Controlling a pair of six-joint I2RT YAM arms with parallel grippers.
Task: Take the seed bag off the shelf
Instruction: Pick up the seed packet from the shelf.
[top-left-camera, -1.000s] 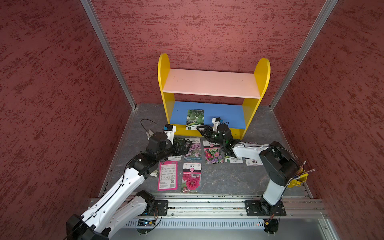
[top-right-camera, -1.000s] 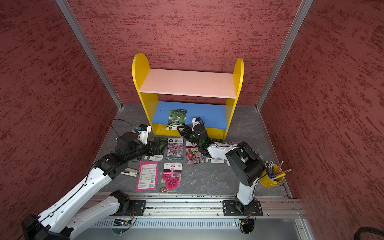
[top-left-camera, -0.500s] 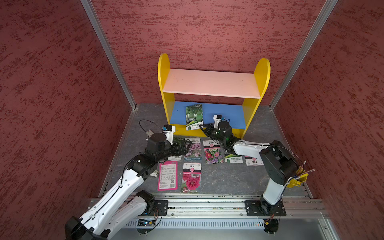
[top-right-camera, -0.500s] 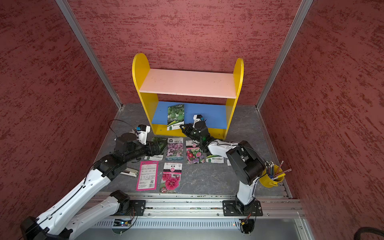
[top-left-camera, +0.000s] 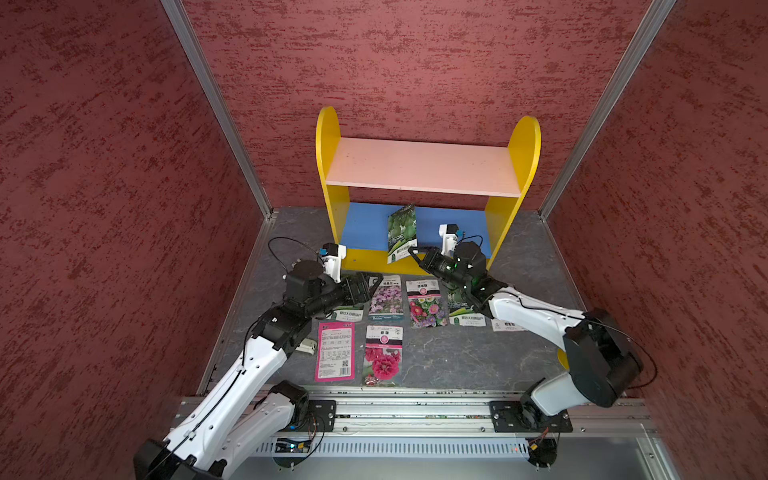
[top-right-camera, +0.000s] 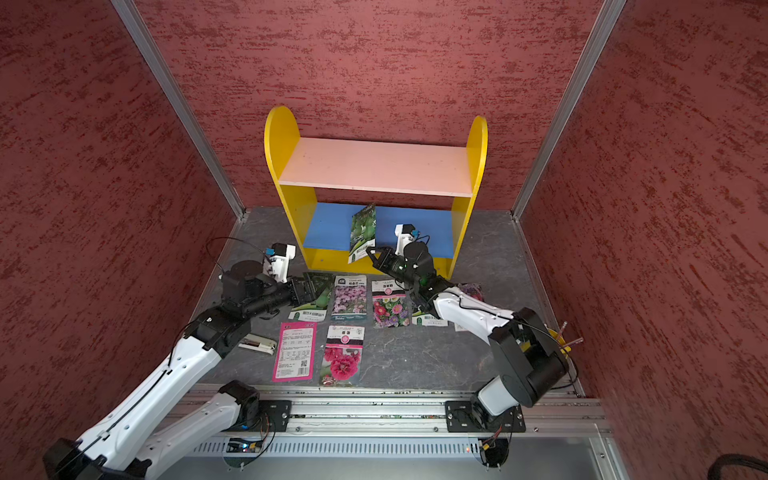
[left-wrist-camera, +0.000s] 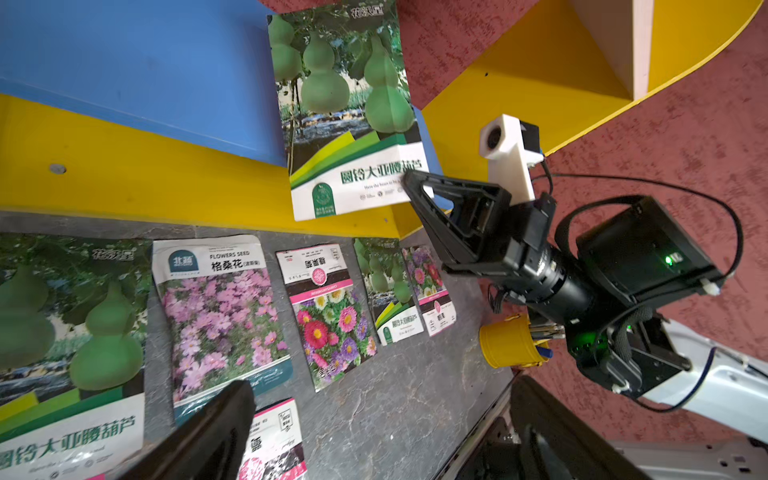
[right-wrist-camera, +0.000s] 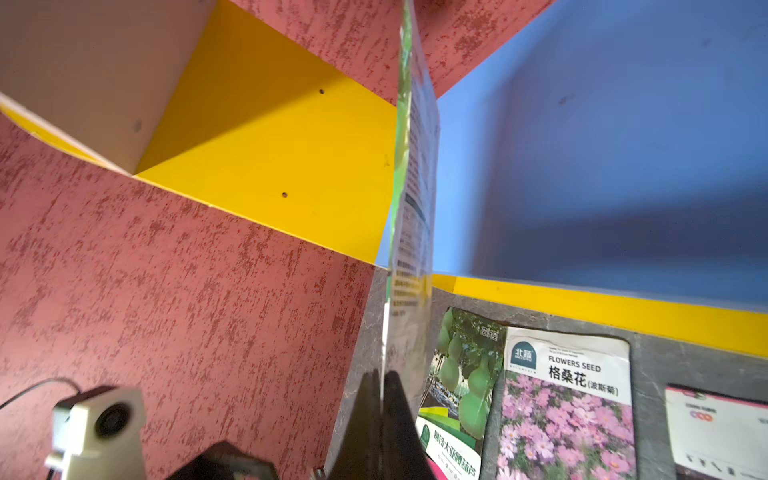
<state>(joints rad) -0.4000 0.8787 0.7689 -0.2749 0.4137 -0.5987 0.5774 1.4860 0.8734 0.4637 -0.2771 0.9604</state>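
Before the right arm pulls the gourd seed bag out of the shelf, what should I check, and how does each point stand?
1. Grip: right gripper shut on the seed bag, at its lower corner: ok.
2. Lift: bag off the blue lower board of the shelf: cannot tell.
3. Headroom: gap shows between bag top and pink upper board: ok.
4. Other arm: left gripper open, apart from the bag: ok.
5. Landing spot: bare floor in front: ok.

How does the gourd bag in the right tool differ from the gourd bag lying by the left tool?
The held bag is upright at the shelf front; the table bag lies flat. The shut right tool pinches the held bag's lower corner; nothing grips the table bag. Both show the same green gourd print.
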